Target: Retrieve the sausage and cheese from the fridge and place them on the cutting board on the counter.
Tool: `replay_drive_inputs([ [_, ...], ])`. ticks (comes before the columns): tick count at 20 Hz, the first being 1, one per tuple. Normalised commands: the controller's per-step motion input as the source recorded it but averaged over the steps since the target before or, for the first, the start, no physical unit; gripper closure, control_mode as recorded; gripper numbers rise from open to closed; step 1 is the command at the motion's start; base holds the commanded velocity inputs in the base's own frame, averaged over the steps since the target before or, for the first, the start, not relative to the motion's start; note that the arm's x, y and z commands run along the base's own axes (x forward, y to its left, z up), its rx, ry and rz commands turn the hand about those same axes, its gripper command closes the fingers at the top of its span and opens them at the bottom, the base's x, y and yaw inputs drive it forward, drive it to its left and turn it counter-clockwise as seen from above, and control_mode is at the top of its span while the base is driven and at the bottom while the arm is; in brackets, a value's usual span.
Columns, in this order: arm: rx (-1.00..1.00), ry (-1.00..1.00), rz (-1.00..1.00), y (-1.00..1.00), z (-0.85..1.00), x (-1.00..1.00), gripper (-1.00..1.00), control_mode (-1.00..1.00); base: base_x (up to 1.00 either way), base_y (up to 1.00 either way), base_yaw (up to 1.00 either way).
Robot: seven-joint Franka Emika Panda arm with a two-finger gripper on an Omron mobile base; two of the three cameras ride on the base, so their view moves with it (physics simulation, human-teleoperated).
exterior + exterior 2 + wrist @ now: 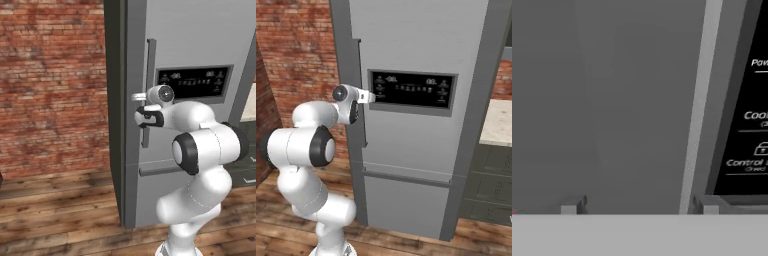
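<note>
The tall grey fridge (200,40) (416,45) stands shut, so the sausage and cheese are hidden. Its long vertical handle (150,60) (359,65) runs down the door's left edge, beside the black dispenser panel (194,82) (412,90) (747,125). My gripper (136,97) (372,97) (639,205) is up against the door at handle height, its fingertips (573,206) standing apart. I cannot tell whether they touch the handle. The cutting board is out of view. A strip of beige counter (498,125) shows to the right of the fridge.
A red brick wall (50,85) (296,60) rises left of the fridge, with wooden floor (55,210) below it. Dark grey drawers (491,185) sit under the counter on the right. My own arm fills the space in front of the fridge door.
</note>
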Motion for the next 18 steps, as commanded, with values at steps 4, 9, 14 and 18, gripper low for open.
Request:
replay_drive_inputs([
  [4, 0.00, 0.00, 0.00, 0.00, 0.00, 0.03, 1.00, -1.00, 0.00, 0.00, 0.00],
  [9, 0.00, 0.00, -0.02, -0.03, -0.01, -0.57, 1.00, -1.00, 0.00, 0.00, 0.00],
  [14, 0.02, 0.00, 0.00, -0.34, -0.16, -1.00, 1.00, -1.00, 0.00, 0.00, 0.00],
  [18, 0.07, 0.02, 0.09, -0.64, -0.12, -1.00, 1.00, -1.00, 0.00, 0.00, 0.00],
])
